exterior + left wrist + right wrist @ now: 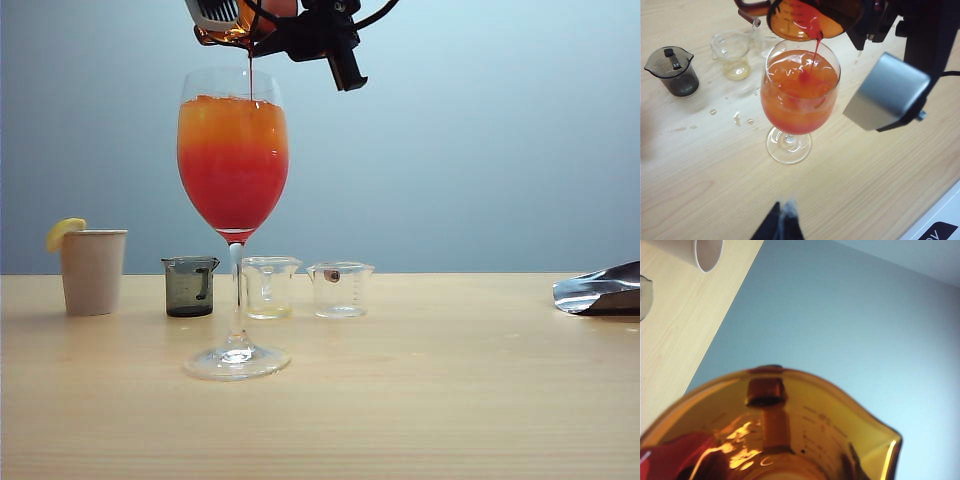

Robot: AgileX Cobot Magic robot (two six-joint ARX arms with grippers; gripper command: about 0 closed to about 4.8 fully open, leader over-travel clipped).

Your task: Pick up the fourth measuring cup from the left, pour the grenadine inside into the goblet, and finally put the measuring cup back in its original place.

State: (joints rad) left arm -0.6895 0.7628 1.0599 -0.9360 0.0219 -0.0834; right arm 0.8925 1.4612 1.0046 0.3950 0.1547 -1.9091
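1. Scanning from the left end of the worktop (420,400), you have a beige paper cup (92,270) with a lemon slice (64,231) near the back edge, then a smoky grey cup (189,286), then two clear cups (268,287) in the same back row.
2. The left gripper (781,222) hangs above the worktop's near side, well apart from the goblet; only dark finger tips show, and its jaws stand shut on nothing.
3. The goblet (233,160) stands in front of the cup row, towards the left half, foot flat, bowl nearly full of orange juice over red.
4. The right gripper (300,30) sits directly above the goblet's mouth, clamped on the fourth measuring cup (235,25).
5. The cup is tipped with its pour lip down, over the rim; a thin thread of grenadine (251,75) falls inside the bowl.
6. Judgement: the return slot lies down and to the right, past the last clear cup; the right arm is nearer, and you must level the cup first.
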